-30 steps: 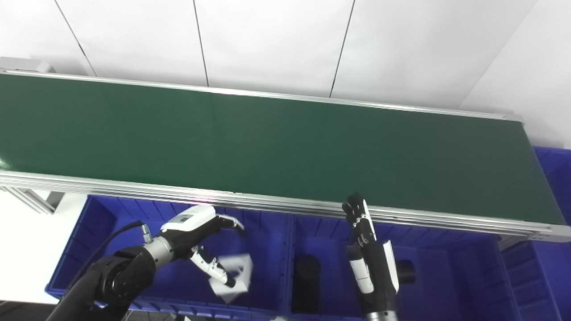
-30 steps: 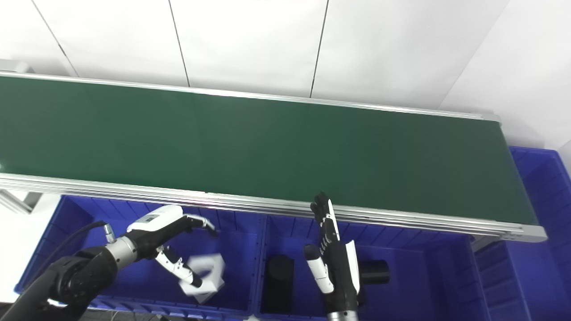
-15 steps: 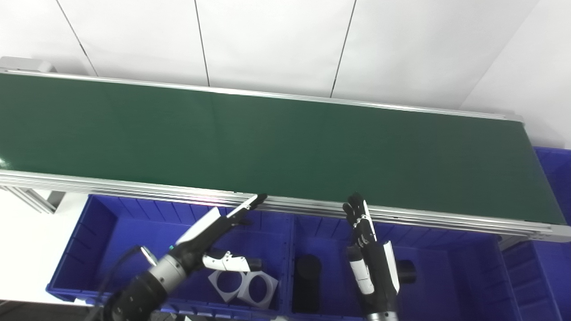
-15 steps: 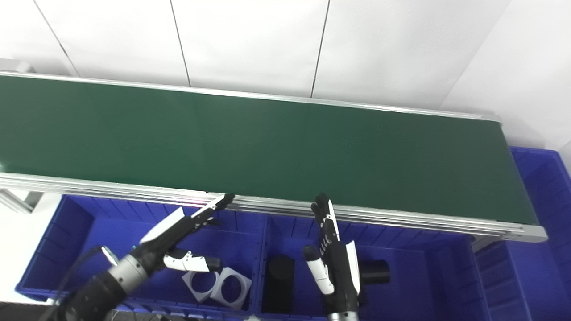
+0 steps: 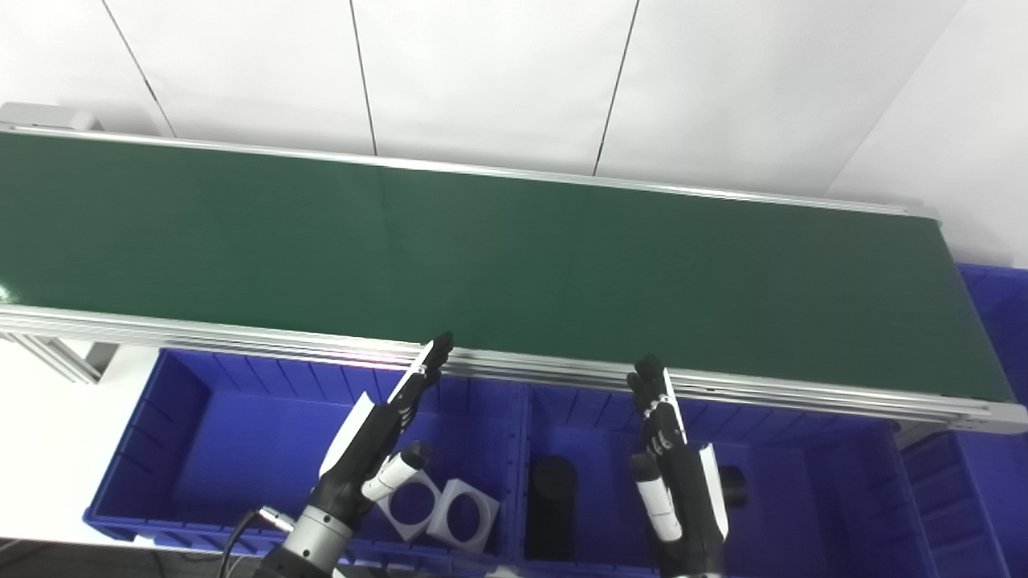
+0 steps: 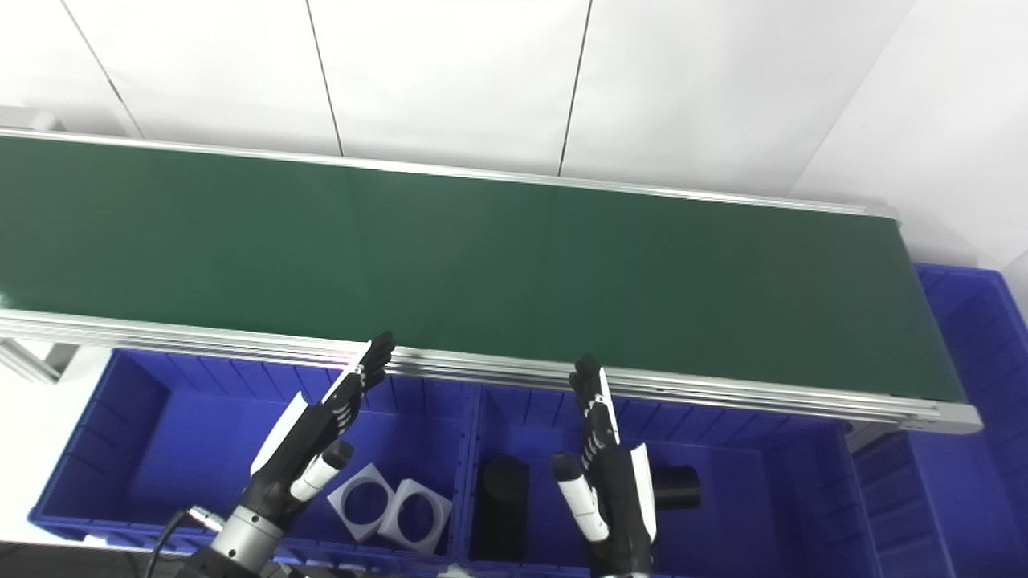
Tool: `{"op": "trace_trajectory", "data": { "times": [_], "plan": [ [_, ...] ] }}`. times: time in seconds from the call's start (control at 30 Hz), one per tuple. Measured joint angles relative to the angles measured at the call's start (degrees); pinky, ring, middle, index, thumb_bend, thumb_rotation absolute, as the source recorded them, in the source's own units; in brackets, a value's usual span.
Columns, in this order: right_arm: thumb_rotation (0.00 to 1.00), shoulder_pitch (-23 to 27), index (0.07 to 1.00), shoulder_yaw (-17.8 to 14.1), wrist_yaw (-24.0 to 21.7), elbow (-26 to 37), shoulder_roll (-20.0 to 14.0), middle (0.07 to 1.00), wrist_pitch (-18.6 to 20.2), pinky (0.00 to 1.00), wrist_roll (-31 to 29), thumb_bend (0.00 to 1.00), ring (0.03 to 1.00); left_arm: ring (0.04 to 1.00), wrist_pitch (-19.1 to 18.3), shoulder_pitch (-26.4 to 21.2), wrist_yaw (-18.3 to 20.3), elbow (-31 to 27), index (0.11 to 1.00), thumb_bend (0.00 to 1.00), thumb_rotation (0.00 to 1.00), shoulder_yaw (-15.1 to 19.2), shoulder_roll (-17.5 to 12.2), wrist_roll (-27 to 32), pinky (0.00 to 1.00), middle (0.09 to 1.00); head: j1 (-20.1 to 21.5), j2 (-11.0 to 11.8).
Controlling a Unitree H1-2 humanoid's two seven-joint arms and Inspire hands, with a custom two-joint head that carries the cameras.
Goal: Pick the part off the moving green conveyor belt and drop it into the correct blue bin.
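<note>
The green conveyor belt [image 5: 498, 257] runs across the view and carries no part. My left hand [image 5: 377, 437] is open and empty, fingers straight, above the left blue bin [image 5: 201, 433]. Two white square parts with round holes [image 5: 438, 510] lie side by side at that bin's front right. My right hand [image 5: 675, 474] is open and empty, fingers up, over the middle blue bin [image 5: 819, 490]. Two black cylinders [image 5: 552, 502] [image 6: 676, 485] lie in the middle bin.
The belt's aluminium front rail [image 5: 241, 341] overhangs the bins' back edges. A third blue bin [image 5: 996, 321] stands at the belt's right end. A white wall is behind the belt. The white floor [image 5: 40, 449] lies left of the bins.
My left hand let go of the white square part, which now lies in the left bin beside another. The hand then straightened and drew back toward me. My right hand barely moved.
</note>
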State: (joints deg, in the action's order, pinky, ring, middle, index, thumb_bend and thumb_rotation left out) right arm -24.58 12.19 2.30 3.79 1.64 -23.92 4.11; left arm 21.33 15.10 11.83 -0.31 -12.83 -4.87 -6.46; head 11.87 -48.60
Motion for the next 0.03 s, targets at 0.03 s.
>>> {"op": "trace_trajectory", "data": {
  "times": [0.03],
  "plan": [
    [0.86,-0.01,1.0,0.0,0.0,-0.01,0.01,0.982,0.0,0.99,0.07,0.74,0.968,1.0,0.19,0.0,-0.3,0.0,1.0,0.86,0.98,0.4,0.13,0.01,1.0,1.0,-0.26,0.0]
  ]
}}
